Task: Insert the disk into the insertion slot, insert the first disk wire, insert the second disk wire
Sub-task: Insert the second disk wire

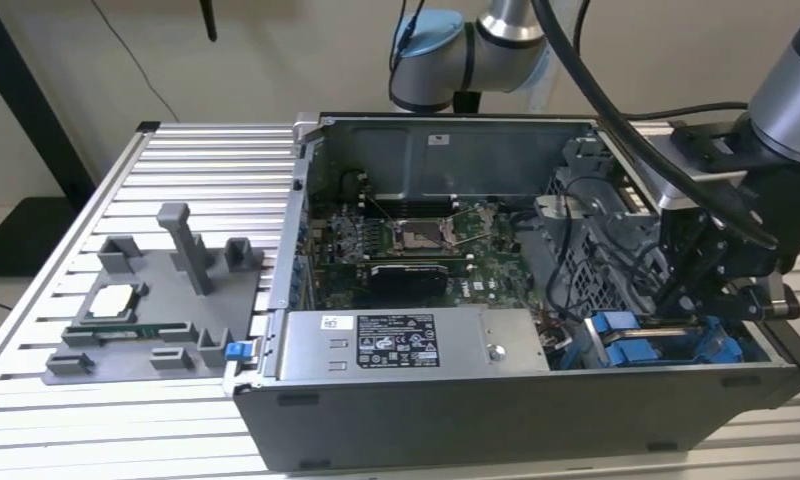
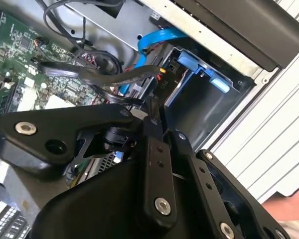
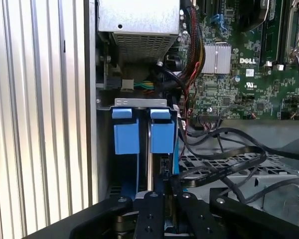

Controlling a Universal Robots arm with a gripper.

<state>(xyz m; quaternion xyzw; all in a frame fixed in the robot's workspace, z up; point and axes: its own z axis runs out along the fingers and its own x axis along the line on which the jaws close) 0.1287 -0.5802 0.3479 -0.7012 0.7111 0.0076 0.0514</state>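
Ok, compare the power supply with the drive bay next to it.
The power supply is a closed grey metal box with a printed label; the bay is open and lined with bright blue plastic rails. The power supply looks wider in the exterior view. The gripper hangs at the bay, not at the power supply. Both sit along the same wall of the open case.

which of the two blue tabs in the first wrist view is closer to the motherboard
The blue tab on the side nearer the green motherboard, next to the black cables. The other tab sits toward the case's outer wall.
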